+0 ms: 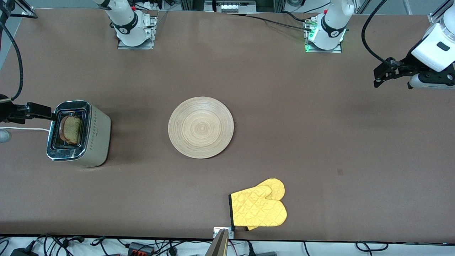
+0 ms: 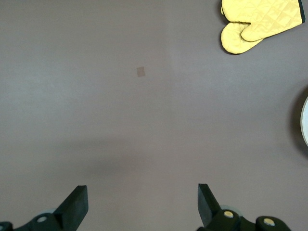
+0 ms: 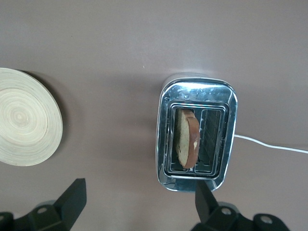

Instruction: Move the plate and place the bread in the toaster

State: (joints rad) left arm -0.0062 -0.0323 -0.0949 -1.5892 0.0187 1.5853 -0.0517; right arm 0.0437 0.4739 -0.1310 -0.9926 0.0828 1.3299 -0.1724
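- Since the bread [image 1: 72, 129] already stands on edge in one slot of the toaster [image 1: 79, 134], at the middle left of the front view, that half of the task looks done; the slice leans a little and its top rises above the chrome, so I judge it has not been pushed down.
- With nothing on it, the plate [image 1: 201, 127] lies flat at the centre of the front view, well apart from the toaster, which suits a plate that has been moved aside and emptied.
- Beside the toaster, the right end effector [image 1: 42, 111] hangs at the left edge of the front view with its jaws apart and nothing between them, as the right wrist view confirms; it looks as if it has nothing more to carry.
- Over bare worktop [image 1: 320, 142] at the upper right of the front view, the left end effector [image 1: 382, 76] waits with its jaws apart and empty.
- A yellow oven mitt [image 1: 259, 206] lies near the lower edge, clear of everything else.
- Hidden or cut off: the toaster's white cord [image 1: 25, 128] runs off the left edge, the right arm is mostly out of frame, and only a sliver of the plate's rim shows in the left wrist view. No lever on the toaster can be made out.
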